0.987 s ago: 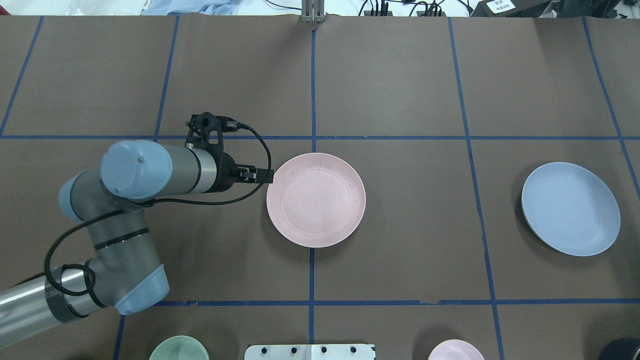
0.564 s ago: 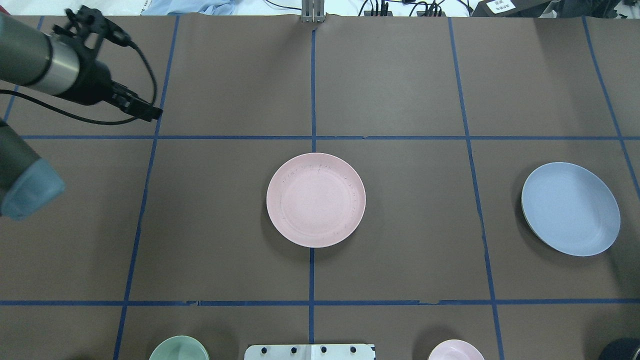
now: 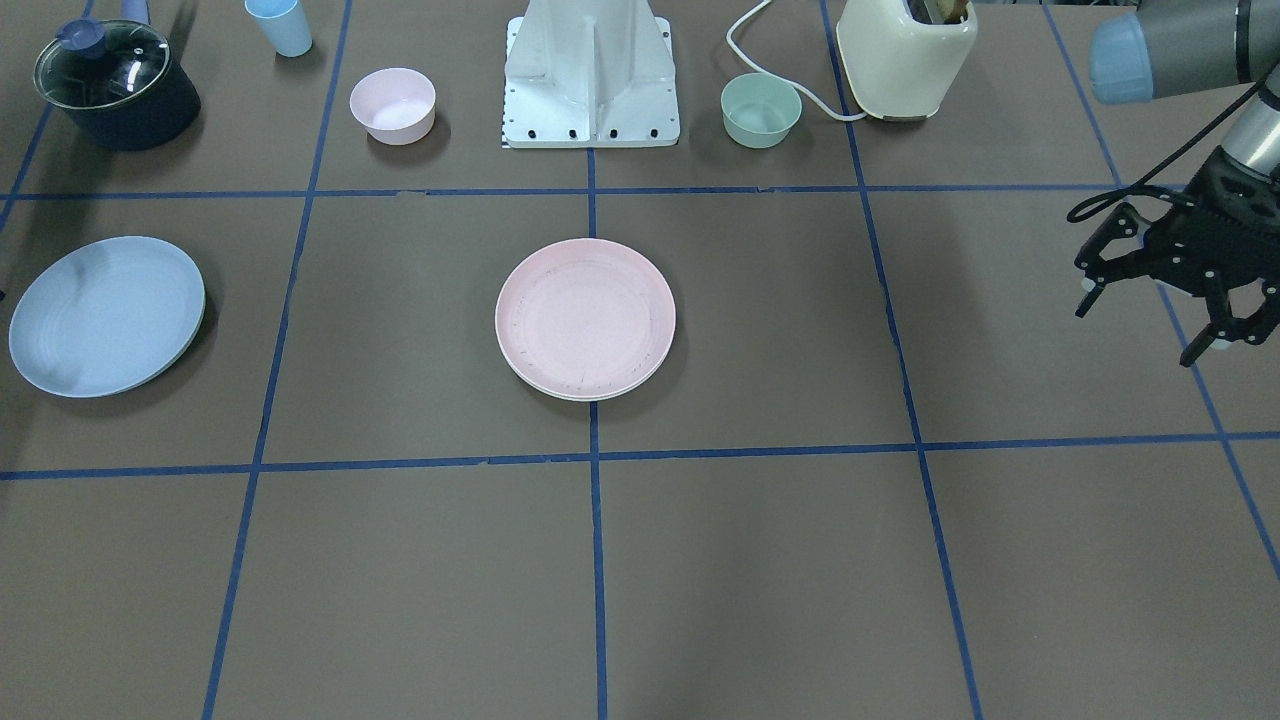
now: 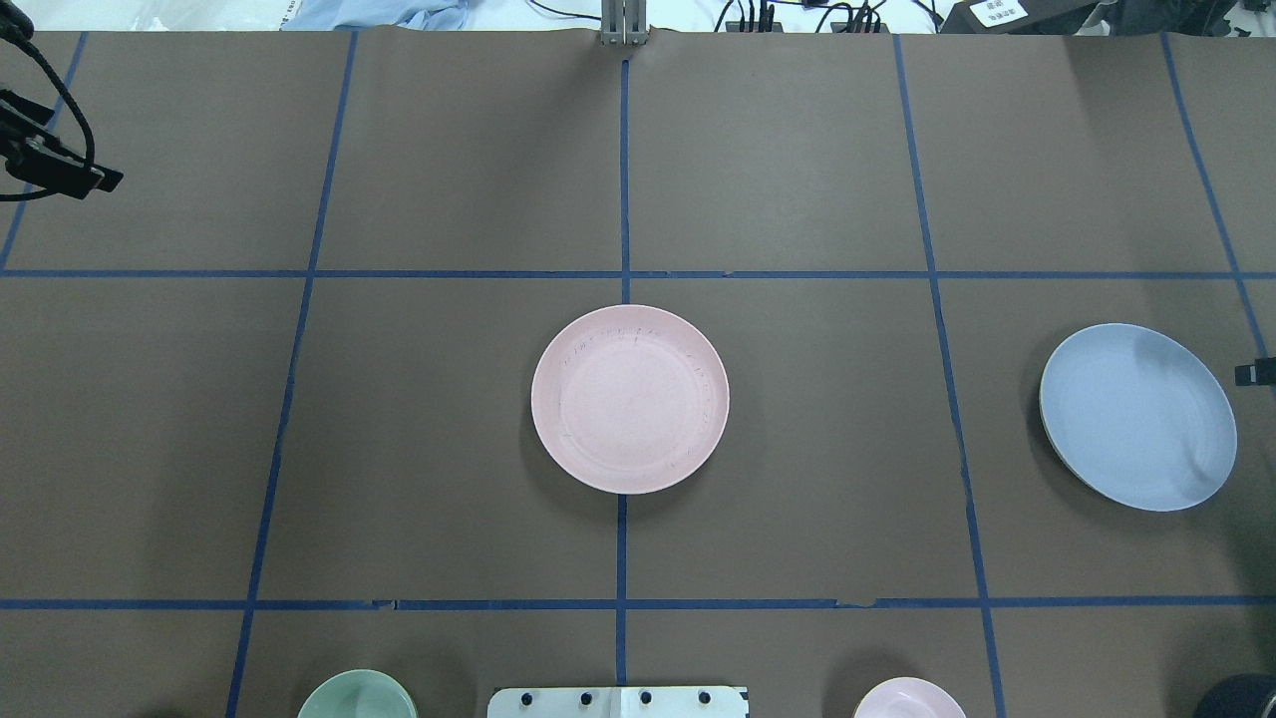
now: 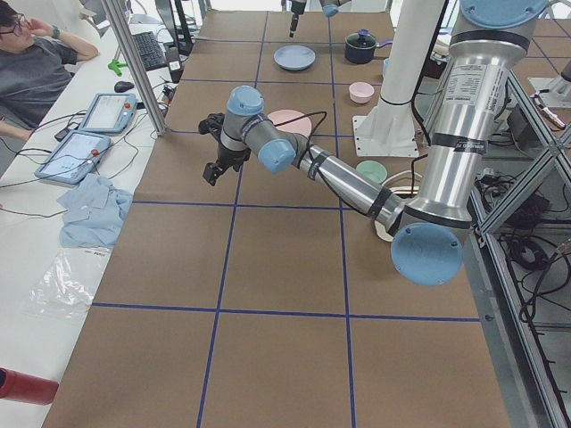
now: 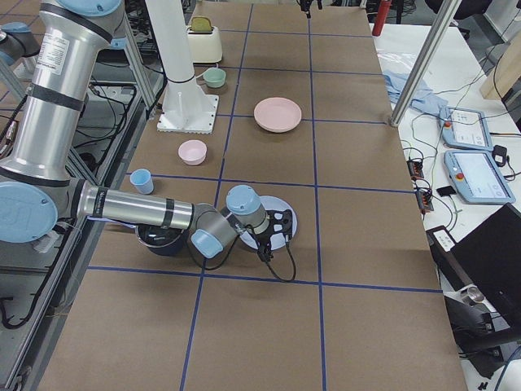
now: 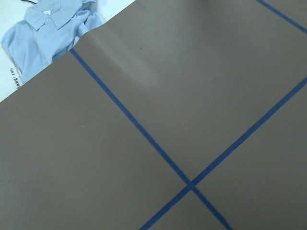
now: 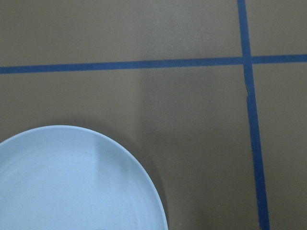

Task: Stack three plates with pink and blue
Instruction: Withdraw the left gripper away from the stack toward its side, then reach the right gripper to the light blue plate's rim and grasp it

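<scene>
The pink plate (image 4: 630, 399) lies flat at the middle of the bench (image 4: 449, 469), over a blue tape line. In the front view a paler second rim shows under its near edge, so it seems to rest on another plate. The blue plate (image 4: 1136, 417) lies far off on the robot's right side, well apart from the pink one.

The left gripper (image 3: 1232, 340) hangs above bare bench at the far left, well away from both plates. Its fingers (image 3: 1195, 352) are spread and hold nothing. Its wrist camera sees only tape lines and a light blue shirt (image 7: 50, 31) past the bench edge.

Only a black tip of the right gripper (image 4: 1258, 373) enters the overhead view, just beside the blue plate's outer rim. The right side view shows this gripper low over that plate. Its fingers are spread.

A green bowl (image 3: 761, 110), a pink bowl (image 3: 392, 105), a lidded pot (image 3: 115, 85) and a toaster (image 3: 905, 60) stand along the robot's side.
</scene>
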Available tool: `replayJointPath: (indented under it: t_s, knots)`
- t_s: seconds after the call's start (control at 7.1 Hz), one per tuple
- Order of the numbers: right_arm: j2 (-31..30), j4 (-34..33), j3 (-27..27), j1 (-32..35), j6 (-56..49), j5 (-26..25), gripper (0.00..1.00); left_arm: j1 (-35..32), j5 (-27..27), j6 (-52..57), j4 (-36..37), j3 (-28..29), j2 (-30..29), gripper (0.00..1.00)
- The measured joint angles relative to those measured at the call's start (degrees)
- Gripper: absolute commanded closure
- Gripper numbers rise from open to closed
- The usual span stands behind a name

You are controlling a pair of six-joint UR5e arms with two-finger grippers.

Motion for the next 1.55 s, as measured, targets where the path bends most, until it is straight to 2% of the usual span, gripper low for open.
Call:
replayJointPath:
  t_s: [0.28, 0.42, 0.7, 0.85, 0.99, 1.13, 1.55]
  knots:
    - [0.04, 4.86, -2.38, -3.2, 4.79, -2.19, 0.45, -0.25, -0.02, 0.28, -0.17, -0.04, 0.37, 0.0]
    - [0.07, 5.48, -2.67, -4.53, 5.73, -2.59, 0.46, -0.26, -0.01, 0.27, -0.19, -0.05, 0.4, 0.0]
    - [-0.22, 5.69, -3.09, -6.5, 6.17, -2.77, 0.63, -0.28, 0.02, 0.2, -0.19, -0.11, 0.42, 0.0]
    - [-0.41, 5.71, -3.23, -7.1, 6.2, -2.81, 0.74, -0.28, 0.02, 0.18, -0.2, -0.13, 0.42, 0.0]
    - [-0.48, 5.71, -3.34, -7.49, 6.21, -2.85, 0.91, -0.29, 0.0, 0.17, -0.2, -0.17, 0.42, 0.0]
    - [-0.51, 5.71, -3.4, -7.68, 6.24, -2.87, 1.0, -0.29, 0.0, 0.16, -0.2, -0.25, 0.42, 0.0]
    - [0.47, 5.64, -2.12, -7.73, 7.43, -2.48, 1.0, -0.29, -0.04, 0.05, -0.2, -0.38, 0.42, 0.0]
